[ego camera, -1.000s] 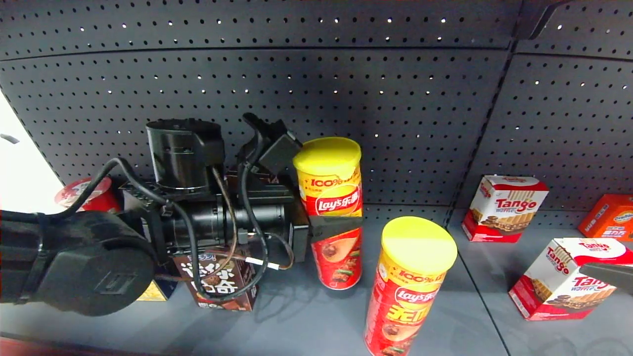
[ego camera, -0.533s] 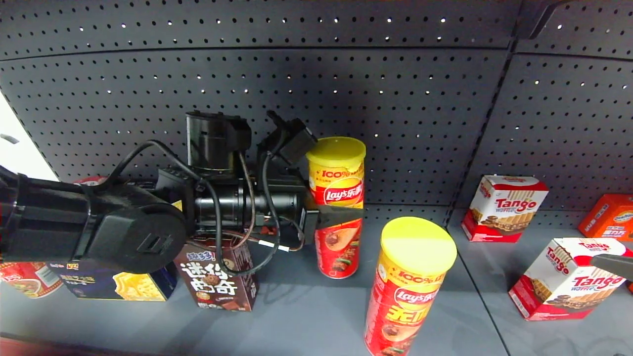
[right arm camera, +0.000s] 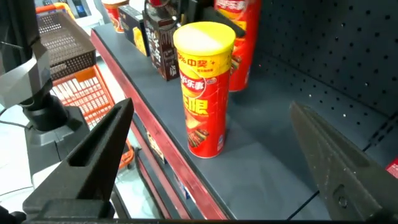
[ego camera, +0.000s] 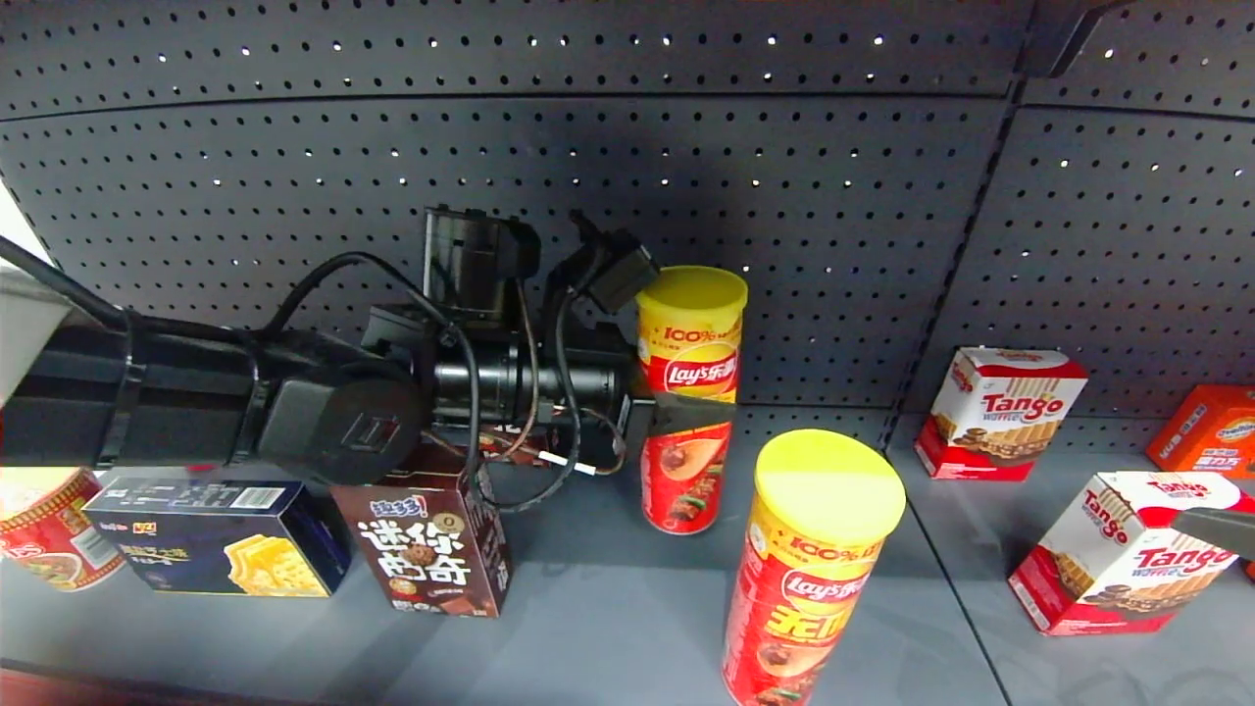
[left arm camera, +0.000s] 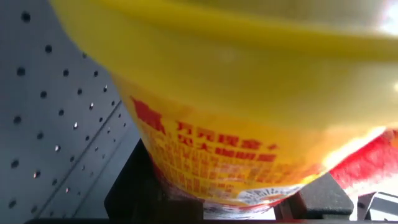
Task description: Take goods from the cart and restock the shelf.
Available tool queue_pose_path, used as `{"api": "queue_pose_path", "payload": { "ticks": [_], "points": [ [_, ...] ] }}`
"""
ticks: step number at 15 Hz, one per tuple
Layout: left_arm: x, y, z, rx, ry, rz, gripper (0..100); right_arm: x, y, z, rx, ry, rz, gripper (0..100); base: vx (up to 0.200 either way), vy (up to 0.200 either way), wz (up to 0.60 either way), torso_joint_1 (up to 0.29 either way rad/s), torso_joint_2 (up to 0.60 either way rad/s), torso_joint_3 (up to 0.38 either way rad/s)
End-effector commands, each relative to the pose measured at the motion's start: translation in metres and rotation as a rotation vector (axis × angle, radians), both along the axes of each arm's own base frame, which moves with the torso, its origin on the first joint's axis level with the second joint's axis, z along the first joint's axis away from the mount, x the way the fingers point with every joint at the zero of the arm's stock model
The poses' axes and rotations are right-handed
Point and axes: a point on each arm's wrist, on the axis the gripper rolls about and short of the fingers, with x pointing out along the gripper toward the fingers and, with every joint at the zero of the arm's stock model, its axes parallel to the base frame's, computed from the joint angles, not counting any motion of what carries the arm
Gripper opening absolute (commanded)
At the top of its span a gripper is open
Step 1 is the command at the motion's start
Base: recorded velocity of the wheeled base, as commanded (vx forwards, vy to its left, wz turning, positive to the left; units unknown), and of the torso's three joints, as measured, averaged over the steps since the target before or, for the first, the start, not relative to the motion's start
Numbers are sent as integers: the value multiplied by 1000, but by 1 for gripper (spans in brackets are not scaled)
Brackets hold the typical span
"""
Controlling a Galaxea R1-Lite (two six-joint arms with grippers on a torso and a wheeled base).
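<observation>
Clamps chip can point(ego camera: 691, 343), 11 o'clock of its twin point(ego camera: 814, 569), in left hand point(ego camera: 686, 410), far finger hidden; spreads right hand point(right arm camera: 211, 106) empty.

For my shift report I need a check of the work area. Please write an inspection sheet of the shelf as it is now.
Surface: grey shelf, bare between goods.
Job's things: held chip can upright near the pegboard; second chip can near the front edge; orange cart in the aisle.
Clutter: chocolate box, blue box, wafer box standing on the shelf.
Tools: left tool shut on held chip can; right tool open, empty.
Cables: black cables loop along the left arm, close above chocolate box.
Surroundings: pegboard back wall.
</observation>
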Motion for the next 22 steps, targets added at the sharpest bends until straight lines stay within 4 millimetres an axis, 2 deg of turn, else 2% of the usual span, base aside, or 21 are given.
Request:
{"api": "queue_pose_path", "payload": {
  "ticks": [1, 2, 5, 12, 22],
  "points": [
    [8, -4, 1, 6, 12, 0, 0, 0, 0, 0, -1, 2, 1, 100, 0, 0, 0, 0, 0, 0],
    [12, -7, 3, 8, 14, 0, 0, 0, 0, 0, 0, -1, 1, 100, 0, 0, 0, 0, 0, 0],
    [30, -15, -8, 29, -40, -13, 0, -1, -1, -2, -1, 0, 1, 100, 0, 0, 0, 0, 0, 0],
    [55, -29, -26, 34, -53, -22, 0, -3, -2, -4, 0, -1, 1, 100, 0, 0, 0, 0, 0, 0],
    [67, -39, -43, 37, -41, -37, 0, -4, -3, -4, 3, -5, -1, 100, 0, 0, 0, 0, 0, 0]
  ]
}}
